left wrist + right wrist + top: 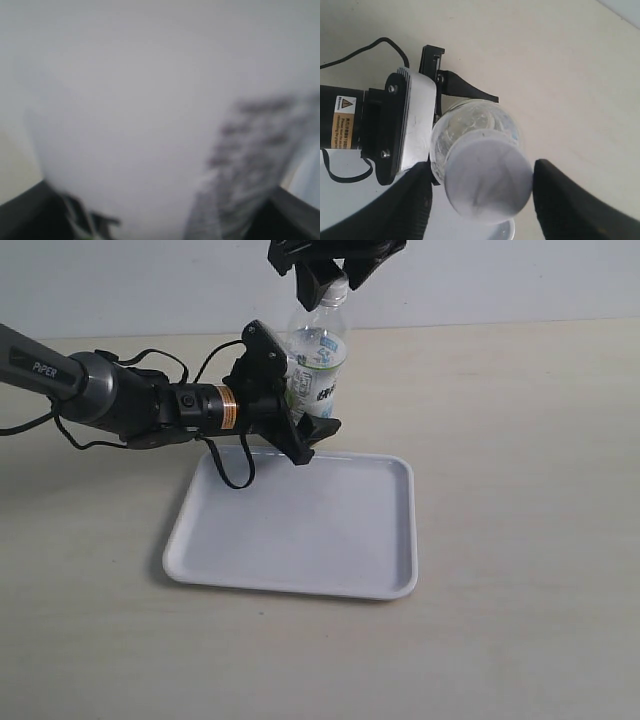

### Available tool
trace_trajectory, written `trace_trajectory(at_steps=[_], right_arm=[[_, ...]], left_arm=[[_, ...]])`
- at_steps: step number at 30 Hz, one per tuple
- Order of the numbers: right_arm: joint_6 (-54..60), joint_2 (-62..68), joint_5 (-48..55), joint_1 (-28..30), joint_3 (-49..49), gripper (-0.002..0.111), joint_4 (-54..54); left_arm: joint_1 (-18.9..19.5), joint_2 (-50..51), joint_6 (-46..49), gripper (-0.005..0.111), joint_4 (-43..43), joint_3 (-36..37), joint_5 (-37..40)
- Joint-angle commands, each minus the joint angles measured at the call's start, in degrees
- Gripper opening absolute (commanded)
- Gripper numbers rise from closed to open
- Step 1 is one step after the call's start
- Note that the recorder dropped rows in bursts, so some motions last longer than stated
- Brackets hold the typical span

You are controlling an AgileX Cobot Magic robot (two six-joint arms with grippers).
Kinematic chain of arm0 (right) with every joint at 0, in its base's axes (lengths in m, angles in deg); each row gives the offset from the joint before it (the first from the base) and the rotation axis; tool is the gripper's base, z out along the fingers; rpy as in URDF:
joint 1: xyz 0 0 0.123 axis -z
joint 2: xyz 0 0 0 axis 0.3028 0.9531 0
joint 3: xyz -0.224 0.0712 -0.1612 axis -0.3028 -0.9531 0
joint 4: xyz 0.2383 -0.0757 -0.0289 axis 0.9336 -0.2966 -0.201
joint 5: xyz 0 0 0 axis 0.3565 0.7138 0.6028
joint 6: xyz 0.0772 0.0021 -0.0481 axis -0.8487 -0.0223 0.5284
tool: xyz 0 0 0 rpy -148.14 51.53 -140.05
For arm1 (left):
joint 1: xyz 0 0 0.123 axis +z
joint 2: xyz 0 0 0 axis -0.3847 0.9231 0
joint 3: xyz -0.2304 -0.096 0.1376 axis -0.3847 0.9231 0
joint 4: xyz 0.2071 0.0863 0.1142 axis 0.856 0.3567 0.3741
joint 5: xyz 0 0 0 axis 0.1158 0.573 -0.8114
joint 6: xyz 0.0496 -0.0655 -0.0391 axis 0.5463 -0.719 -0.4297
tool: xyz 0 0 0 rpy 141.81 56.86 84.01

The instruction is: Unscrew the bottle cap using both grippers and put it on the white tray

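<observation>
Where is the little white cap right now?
The cap is at the top centre of the exterior view, on the bottle, between the jaws of the right gripper.

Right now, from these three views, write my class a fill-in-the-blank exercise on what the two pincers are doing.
1. The left pincer is clamped around the ___.
2. The right pincer reaches the cap from ___.
3. The tray is coloured ___.

Missing words: bottle; above; white.
</observation>
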Motion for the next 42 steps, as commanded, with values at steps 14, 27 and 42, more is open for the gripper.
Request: trace_trajectory(at_steps=[14, 27, 42], right_arm=[[2.7, -0.3, -0.2, 0.3, 0.2, 0.0, -0.1], [28.7, -0.3, -0.2, 0.3, 0.2, 0.0, -0.1], [64.4, -0.3, -0.2, 0.3, 0.2, 0.0, -0.2]], left_arm=[[-0.3, -0.3, 0.3, 0.0, 0.5, 0.1, 1.3], [-0.3, -0.3, 0.3, 0.0, 0.5, 0.1, 1.3], [-0.3, -0.3, -1.0, 0.0, 0.5, 0.1, 1.3]])
